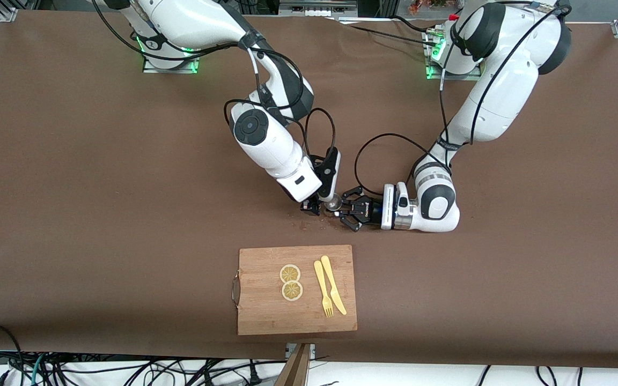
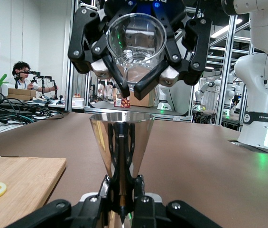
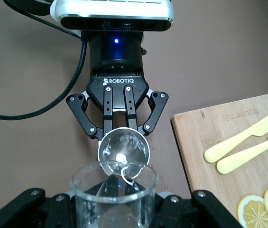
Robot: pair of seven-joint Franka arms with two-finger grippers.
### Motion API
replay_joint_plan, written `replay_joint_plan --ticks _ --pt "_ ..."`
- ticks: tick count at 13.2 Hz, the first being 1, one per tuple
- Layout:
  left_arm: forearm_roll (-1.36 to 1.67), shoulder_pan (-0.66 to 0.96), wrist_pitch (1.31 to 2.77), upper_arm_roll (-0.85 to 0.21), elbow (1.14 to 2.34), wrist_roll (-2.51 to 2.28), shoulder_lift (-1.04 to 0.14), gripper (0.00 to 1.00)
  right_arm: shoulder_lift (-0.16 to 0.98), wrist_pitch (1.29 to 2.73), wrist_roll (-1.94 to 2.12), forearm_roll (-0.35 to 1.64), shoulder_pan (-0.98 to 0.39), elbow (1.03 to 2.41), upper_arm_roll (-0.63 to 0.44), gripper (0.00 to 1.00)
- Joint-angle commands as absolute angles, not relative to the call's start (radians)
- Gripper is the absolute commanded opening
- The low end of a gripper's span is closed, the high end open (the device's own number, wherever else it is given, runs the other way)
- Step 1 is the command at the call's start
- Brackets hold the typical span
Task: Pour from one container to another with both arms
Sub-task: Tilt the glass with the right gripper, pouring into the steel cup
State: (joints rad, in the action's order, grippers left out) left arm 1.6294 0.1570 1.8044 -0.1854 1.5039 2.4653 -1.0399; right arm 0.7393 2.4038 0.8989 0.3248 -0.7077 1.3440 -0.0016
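A steel cone-shaped jigger is held upright above the middle of the table, with my left gripper shut on its narrow waist. In the front view the jigger sits between the two hands. My right gripper is shut on a clear glass cup that is tilted, mouth down, over the jigger. The right wrist view has the glass cup close up and the jigger just below its lip, with clear liquid glinting inside. The left gripper is around it. My right gripper and left gripper nearly meet.
A wooden cutting board lies nearer the front camera, carrying two lemon slices and a yellow plastic knife and fork. Small drops wet the brown table beside the jigger.
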Motion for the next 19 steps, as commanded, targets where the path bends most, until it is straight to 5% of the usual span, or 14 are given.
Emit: replay_joint_plan --ticks 1,19 --pt "1.649 0.158 1.824 -0.193 1.537 2.531 -1.014 0.00 0.739 2.398 0.876 0.290 -0.716 1.333 -0.008 0.00" --pt "1.652 0.161 1.825 -0.193 1.532 2.531 -1.015 0.00 0.742 2.398 0.877 0.152 -0.735 1.333 -0.008 0.00"
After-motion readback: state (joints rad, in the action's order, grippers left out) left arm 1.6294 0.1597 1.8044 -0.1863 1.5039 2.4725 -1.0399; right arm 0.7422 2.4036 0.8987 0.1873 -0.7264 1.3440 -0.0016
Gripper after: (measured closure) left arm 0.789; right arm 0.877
